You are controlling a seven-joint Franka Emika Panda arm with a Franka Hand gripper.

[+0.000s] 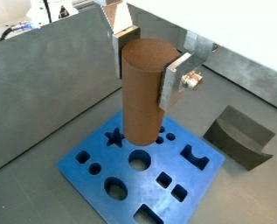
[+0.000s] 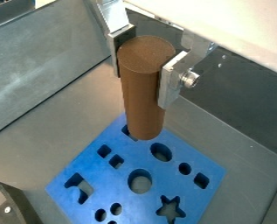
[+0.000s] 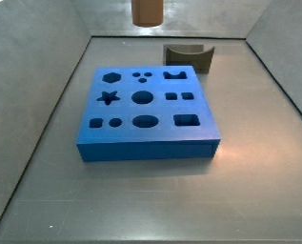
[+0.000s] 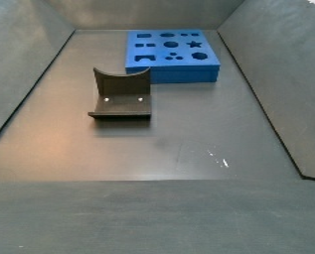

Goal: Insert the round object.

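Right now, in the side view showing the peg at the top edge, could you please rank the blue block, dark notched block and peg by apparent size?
1. Blue block
2. Dark notched block
3. Peg, cut off by the frame, so unsure; the gripper holding it is out of view here.

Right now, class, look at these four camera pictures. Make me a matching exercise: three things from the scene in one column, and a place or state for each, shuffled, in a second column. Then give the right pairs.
Things
1. round object
2. blue block
3. dark notched block

Places or states
A. lies flat on the floor, its shaped holes facing up
B. stands on the floor apart from the holed piece
C. held upright in the gripper, above the floor

Pairs: 1-C, 2-A, 3-B
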